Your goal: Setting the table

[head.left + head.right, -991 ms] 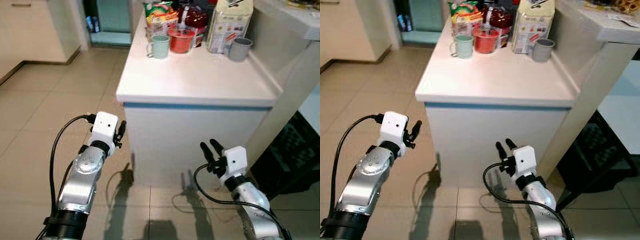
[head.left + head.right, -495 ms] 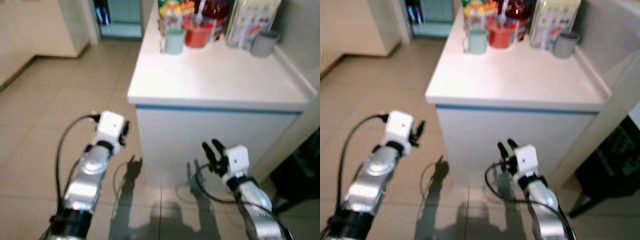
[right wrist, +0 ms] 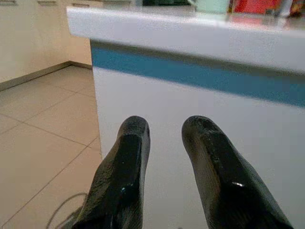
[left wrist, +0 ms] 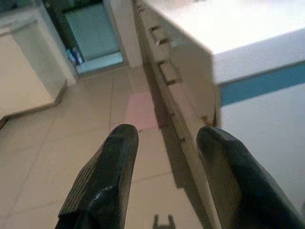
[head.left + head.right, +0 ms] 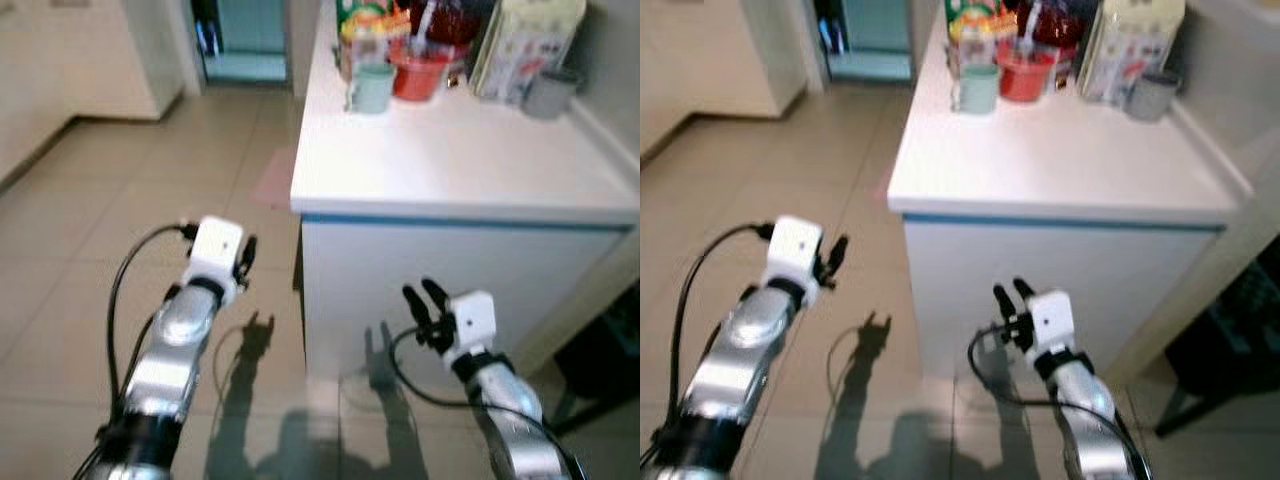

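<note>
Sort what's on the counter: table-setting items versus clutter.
For the job: green mug, grey cup, red bowl.
Lying about: carton, snack bag, dark red jar.

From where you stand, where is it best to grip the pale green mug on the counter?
Probably the body of the pale green mug, from the counter's open near side. The mug stands upright at the front of the cluster; its handle points to the robot's left, and the red container crowds its right.
</note>
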Controlling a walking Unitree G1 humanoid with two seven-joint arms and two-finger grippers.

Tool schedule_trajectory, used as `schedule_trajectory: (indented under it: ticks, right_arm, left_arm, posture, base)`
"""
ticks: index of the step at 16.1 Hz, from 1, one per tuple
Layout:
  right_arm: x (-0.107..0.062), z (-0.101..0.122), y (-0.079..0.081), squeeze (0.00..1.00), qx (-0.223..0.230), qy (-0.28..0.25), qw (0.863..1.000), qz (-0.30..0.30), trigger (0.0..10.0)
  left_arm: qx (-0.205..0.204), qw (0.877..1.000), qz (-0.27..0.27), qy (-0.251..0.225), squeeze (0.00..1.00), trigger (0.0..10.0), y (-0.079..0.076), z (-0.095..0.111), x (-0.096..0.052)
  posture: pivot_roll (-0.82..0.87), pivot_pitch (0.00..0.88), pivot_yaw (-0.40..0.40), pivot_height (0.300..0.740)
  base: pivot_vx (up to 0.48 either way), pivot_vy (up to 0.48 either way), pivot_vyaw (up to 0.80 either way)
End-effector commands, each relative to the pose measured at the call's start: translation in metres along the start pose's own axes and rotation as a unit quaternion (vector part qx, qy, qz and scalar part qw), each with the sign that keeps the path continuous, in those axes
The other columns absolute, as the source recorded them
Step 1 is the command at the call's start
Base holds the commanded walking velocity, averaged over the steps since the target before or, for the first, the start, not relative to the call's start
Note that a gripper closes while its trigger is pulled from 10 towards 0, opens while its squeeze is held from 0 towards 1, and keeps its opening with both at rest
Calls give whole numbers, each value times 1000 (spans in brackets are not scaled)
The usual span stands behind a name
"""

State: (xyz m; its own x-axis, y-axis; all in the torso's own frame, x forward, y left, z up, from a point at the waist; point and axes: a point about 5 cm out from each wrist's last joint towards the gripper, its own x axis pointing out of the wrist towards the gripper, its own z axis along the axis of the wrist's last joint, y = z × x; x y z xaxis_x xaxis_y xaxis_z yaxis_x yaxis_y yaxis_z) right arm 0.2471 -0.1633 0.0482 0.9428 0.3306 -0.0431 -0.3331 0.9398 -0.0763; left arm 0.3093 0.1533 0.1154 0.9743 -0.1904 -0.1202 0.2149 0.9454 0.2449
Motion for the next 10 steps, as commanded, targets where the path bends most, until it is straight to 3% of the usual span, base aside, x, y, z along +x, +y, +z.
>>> schedule_trajectory:
  ticks: [1, 10]
  right_arm:
    - [2, 4, 0, 0, -3, -5, 1000, 1, 10000]
    - [1, 4, 0, 0, 0, -5, 1000, -2, 10000]
  left_arm:
    - [4, 1000, -9, 5, 0, 10000, 0, -2, -1]
    - [-2, 1000, -16, 0, 0, 10000, -1, -1, 0]
  posture:
    - [18, 0, 17, 740]
    - [17, 0, 20, 740]
  base:
    - [461, 0, 0]
    - [456, 0, 0]
